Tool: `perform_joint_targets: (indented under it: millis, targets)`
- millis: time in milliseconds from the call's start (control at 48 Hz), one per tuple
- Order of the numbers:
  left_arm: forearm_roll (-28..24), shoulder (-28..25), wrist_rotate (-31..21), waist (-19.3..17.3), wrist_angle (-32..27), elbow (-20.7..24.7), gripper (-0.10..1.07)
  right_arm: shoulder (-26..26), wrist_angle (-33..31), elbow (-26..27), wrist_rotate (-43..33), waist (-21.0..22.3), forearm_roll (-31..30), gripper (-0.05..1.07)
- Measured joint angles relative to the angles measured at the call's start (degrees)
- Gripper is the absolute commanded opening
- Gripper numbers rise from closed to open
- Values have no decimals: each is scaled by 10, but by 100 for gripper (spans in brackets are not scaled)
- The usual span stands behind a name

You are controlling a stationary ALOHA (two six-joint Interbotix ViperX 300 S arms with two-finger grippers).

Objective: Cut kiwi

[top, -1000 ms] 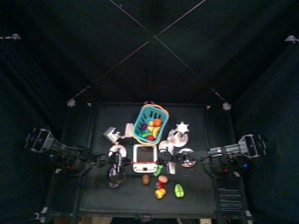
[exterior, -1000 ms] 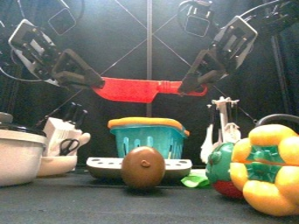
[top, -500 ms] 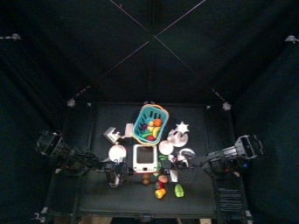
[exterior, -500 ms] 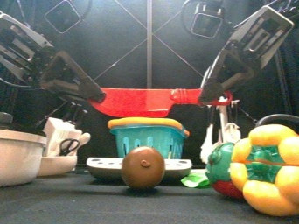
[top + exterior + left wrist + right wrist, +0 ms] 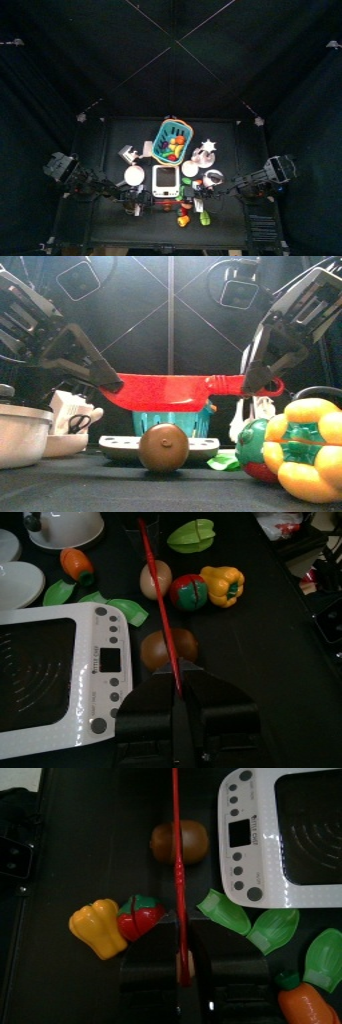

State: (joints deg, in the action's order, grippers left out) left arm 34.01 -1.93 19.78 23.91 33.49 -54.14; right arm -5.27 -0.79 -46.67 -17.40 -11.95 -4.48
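The brown kiwi [image 5: 163, 447] stands on the table near the front edge, just before the white cooktop [image 5: 120, 445]. A red knife [image 5: 163, 386] hangs level above it, blade down, well clear of the fruit. My left gripper [image 5: 104, 380] is shut on the blade's tip end, and my right gripper [image 5: 263, 383] is shut on the handle. In the left wrist view the knife [image 5: 159, 607] shows edge-on as a thin red line crossing over the kiwi [image 5: 170, 647]. The right wrist view shows the same line [image 5: 175, 828] passing over the kiwi [image 5: 179, 841].
A teal basket [image 5: 171, 419] stands behind the cooktop. A yellow pepper [image 5: 310, 448] and a red fruit [image 5: 190, 591] lie right of the kiwi, with green slices [image 5: 230, 911] and a carrot [image 5: 76, 562] nearby. White bowls [image 5: 22, 434] stand at the left.
Both arms have come down and forward together, lowering the red knife from above the basket's rim to in front of the basket, closer over the kiwi.
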Motion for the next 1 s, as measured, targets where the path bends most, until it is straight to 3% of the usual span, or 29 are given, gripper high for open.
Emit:
perform_joint_targets:
  millis: [292,1000]
  targets:
    - [77,-3,0,3,-1,5,41,7,0,0,0,4,1,11]
    - [86,-26,-40,5,-22,19,41,28,1,2,1,-6,15,11]
